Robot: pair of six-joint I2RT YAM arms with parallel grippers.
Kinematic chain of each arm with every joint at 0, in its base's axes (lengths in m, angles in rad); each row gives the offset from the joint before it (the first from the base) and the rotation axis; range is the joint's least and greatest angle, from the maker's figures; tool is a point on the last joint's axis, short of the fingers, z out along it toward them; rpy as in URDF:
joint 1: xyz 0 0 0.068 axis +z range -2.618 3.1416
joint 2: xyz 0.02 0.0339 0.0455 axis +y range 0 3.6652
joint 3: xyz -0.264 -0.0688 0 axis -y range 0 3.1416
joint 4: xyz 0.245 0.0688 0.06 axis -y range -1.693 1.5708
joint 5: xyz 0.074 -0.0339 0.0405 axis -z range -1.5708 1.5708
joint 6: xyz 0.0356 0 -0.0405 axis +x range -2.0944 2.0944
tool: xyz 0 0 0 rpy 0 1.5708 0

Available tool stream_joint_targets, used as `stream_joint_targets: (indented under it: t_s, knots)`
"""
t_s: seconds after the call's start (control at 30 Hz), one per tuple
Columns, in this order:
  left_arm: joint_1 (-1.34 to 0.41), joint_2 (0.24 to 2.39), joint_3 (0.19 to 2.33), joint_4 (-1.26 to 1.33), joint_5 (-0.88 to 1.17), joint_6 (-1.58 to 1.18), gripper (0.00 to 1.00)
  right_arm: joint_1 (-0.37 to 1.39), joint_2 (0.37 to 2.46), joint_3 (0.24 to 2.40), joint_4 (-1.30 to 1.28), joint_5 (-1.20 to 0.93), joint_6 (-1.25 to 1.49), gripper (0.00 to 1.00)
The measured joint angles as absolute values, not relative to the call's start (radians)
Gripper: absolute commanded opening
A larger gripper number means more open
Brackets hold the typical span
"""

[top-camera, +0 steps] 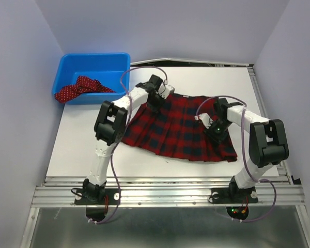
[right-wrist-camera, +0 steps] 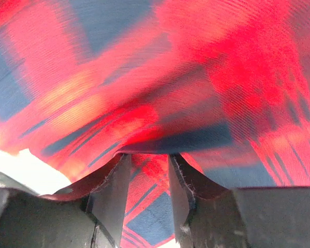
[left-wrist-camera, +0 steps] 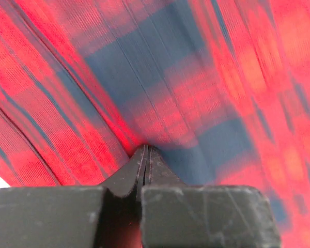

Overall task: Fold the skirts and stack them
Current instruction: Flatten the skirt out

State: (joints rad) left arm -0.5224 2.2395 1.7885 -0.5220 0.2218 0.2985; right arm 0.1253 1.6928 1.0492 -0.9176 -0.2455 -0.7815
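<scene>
The pleated red-and-navy plaid skirt (top-camera: 181,132) lies spread on the white table. My left gripper (top-camera: 156,103) is at its far left edge. In the left wrist view the left gripper (left-wrist-camera: 146,150) is shut, its fingertips pinching the plaid cloth (left-wrist-camera: 170,77). My right gripper (top-camera: 216,133) is down on the skirt's right part. In the right wrist view the right gripper (right-wrist-camera: 150,157) has a thick fold of plaid (right-wrist-camera: 196,67) filling the gap between its fingers and draping over their tips. The dark red polka-dot skirt (top-camera: 80,88) hangs crumpled over the bin's front left.
A blue plastic bin (top-camera: 93,59) stands at the table's far left corner. Grey-lilac walls close in the table at left, back and right. A metal rail (top-camera: 165,194) runs along the near edge by the arm bases.
</scene>
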Motion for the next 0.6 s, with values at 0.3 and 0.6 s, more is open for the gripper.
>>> stream_joint_targets:
  t_s: [0.3,0.6]
  knots:
    - [-0.482,2.513,2.260,-0.514,0.205,0.360,0.40,0.286,1.625,1.229,-1.198,-0.622,-0.761,0.50]
    - [-0.470,2.025,1.800,-0.399,0.228,0.368,0.42,0.019,1.728,1.572,-0.989,-0.671,-0.550,0.51]
